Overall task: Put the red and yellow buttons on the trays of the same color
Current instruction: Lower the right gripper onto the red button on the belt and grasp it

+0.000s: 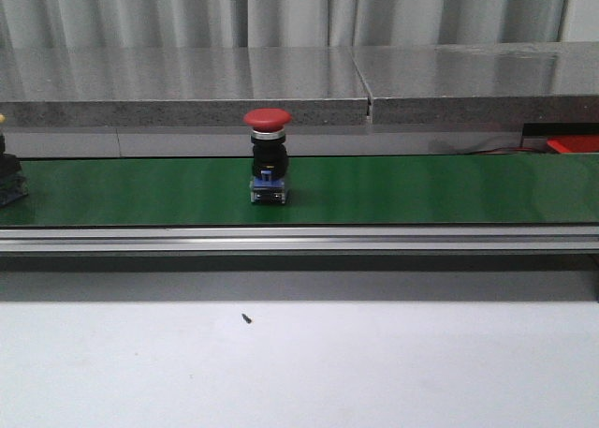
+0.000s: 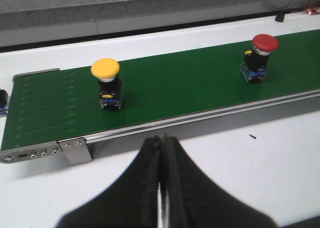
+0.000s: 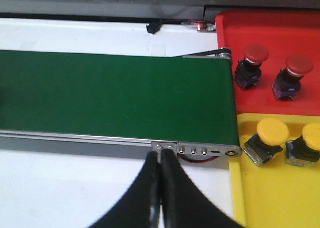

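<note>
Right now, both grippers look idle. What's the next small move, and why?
Probably open the right gripper and ready it near the belt's tray end: both grippers are shut and empty, the red button stands upright mid-belt, and the red tray is on that side. The left gripper can wait for the yellow button.

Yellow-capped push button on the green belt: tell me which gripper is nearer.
Left. The shut left gripper sits just off the belt's near edge from the yellow-capped push button. The right gripper is at the belt's tray end, with that button out of its view.
</note>
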